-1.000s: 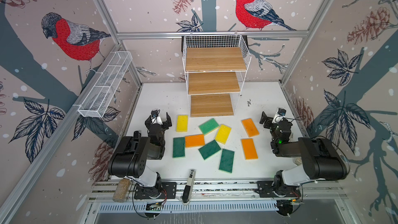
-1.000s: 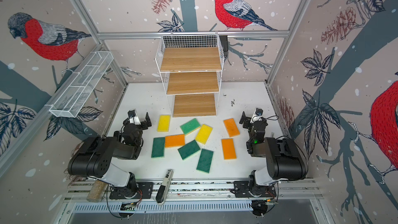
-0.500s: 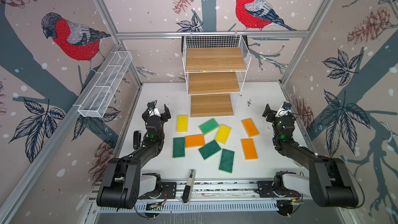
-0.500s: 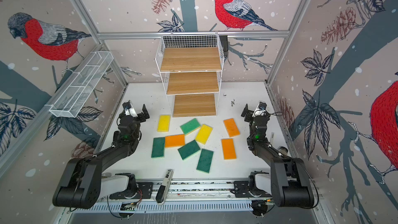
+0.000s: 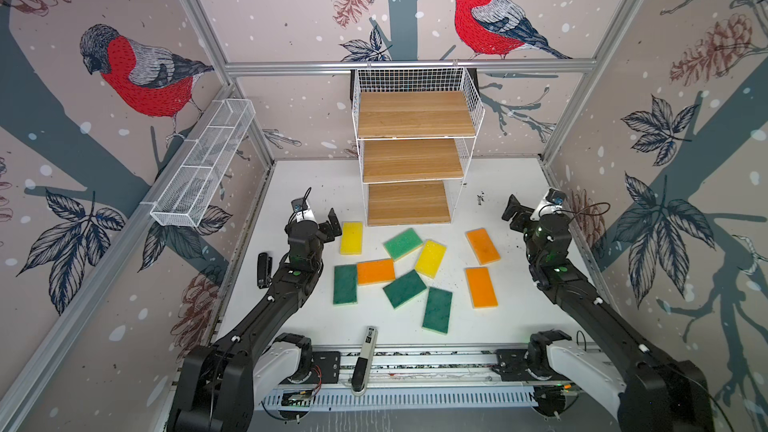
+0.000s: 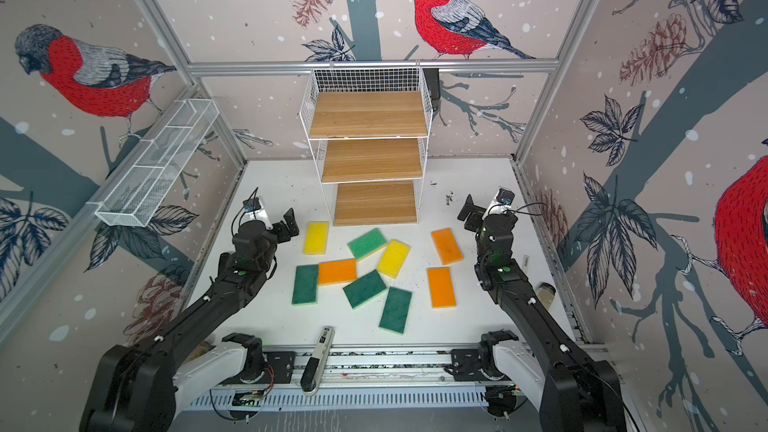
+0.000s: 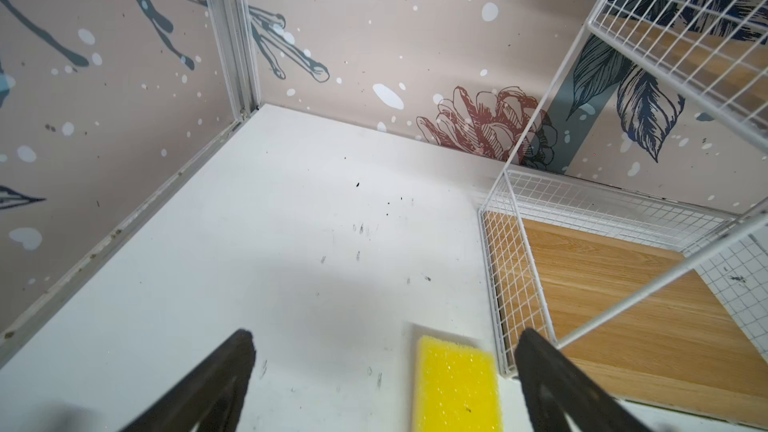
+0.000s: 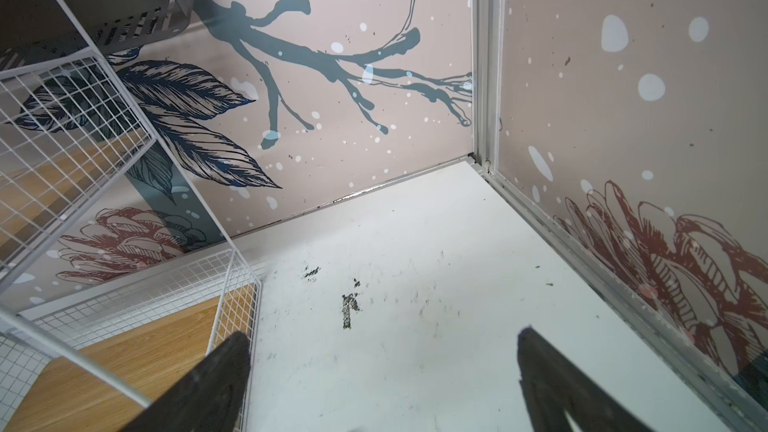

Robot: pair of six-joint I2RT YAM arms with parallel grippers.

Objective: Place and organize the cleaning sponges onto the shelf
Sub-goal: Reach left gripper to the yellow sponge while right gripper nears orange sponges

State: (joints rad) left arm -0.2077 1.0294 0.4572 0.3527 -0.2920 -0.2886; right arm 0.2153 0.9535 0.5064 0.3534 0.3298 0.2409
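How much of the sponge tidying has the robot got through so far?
Nothing is done yet: the shelf has three bare boards, and all nine sponges lie on the white table. Nothing is in hand either. The left gripper and right gripper are both open and empty, the left one near a yellow sponge. All of it is left: nine sponges to lift and arrange.

The shelf [image 5: 409,160] stands at the rear centre of the bench [image 5: 316,184], against the back wall. Nine cleaning sponges [image 5: 405,288] lie flat on the bench before the shelf: seven clustered, two apart to the right. A mesh basket [image 5: 203,168] hangs along the left wall. The left gripper [image 7: 384,336] sits left of the sponges, the right gripper [image 8: 384,338] to their right.
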